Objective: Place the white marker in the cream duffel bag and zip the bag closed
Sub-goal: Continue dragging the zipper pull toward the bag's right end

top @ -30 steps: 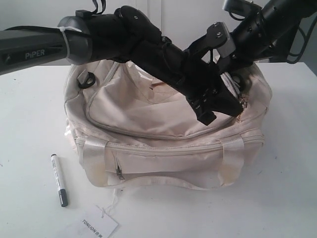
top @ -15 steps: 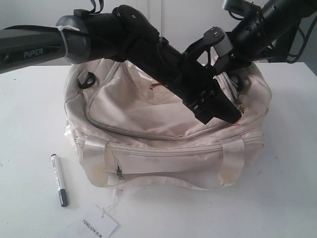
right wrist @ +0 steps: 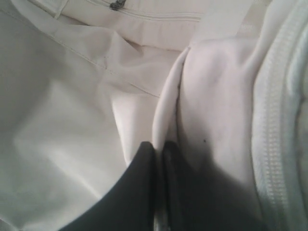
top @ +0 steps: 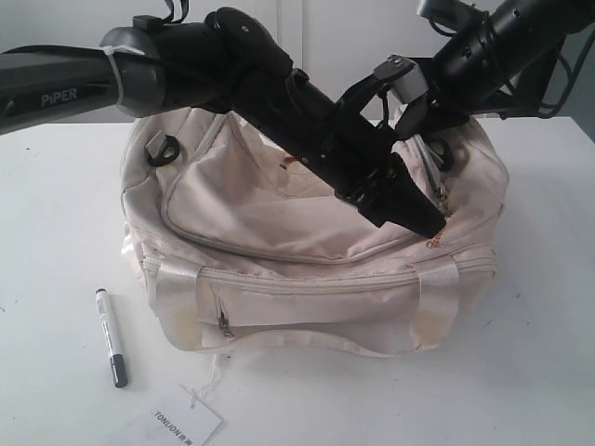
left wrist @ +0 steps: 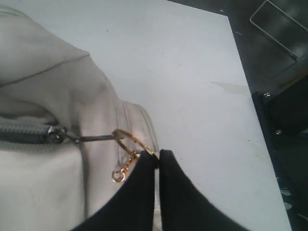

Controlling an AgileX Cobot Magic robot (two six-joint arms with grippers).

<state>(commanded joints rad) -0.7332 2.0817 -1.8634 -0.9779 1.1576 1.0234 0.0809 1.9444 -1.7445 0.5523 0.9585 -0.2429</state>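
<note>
The white marker [top: 111,336] lies flat on the table [top: 56,232] off the front left corner of the cream duffel bag [top: 279,214], apart from it, dark cap end away from the bag; its small print is too fine to read. Just in front of the bag lies a white paper tag [top: 186,418] printed "TONLION", tied on by a thin string. At the bag's right end the left gripper [left wrist: 158,155] has its fingers together, pinching the gold ring pull [left wrist: 132,139]. The right gripper [right wrist: 159,147], above the bag's top, is clamped on a fold of its cream fabric. The left arm [top: 56,96], marked "PiPER", crosses over the bag. Bare tabletop lies in front of the bag and to both sides; the table's edge runs beyond its right end.
</note>
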